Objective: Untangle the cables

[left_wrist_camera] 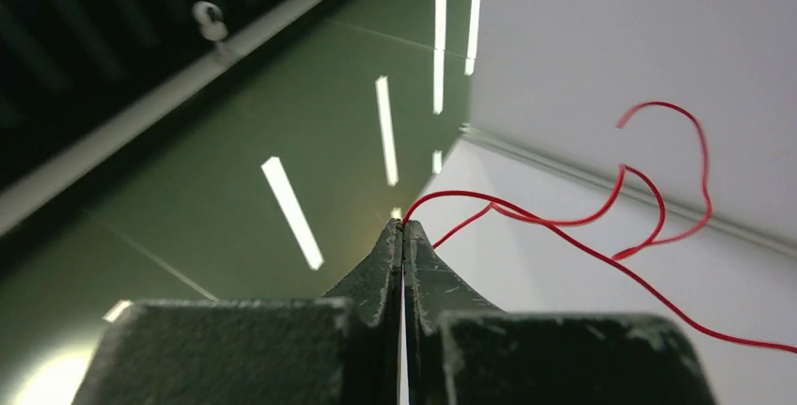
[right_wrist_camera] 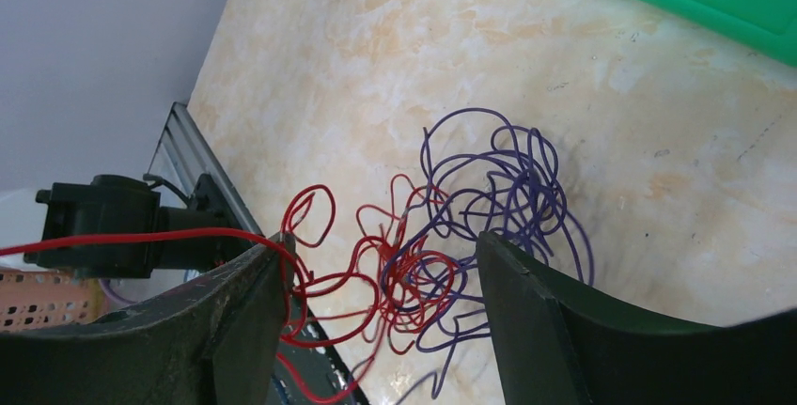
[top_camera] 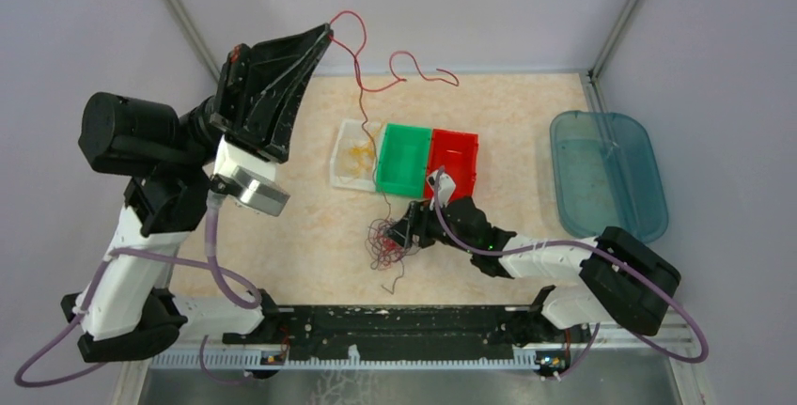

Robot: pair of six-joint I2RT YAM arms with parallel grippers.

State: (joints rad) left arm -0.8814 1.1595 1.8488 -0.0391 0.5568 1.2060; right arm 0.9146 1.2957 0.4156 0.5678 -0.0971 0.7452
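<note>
Nearest the bases, the right gripper hung spread over the knotted red and purple cables on the table, seemingly to anchor them; beyond, the left gripper pinched one red strand high, apparently to draw it free.

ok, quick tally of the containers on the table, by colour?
Clear bin: 1
Green bin: 1
Red bin: 1
Blue tub: 1
Total: 4
</note>
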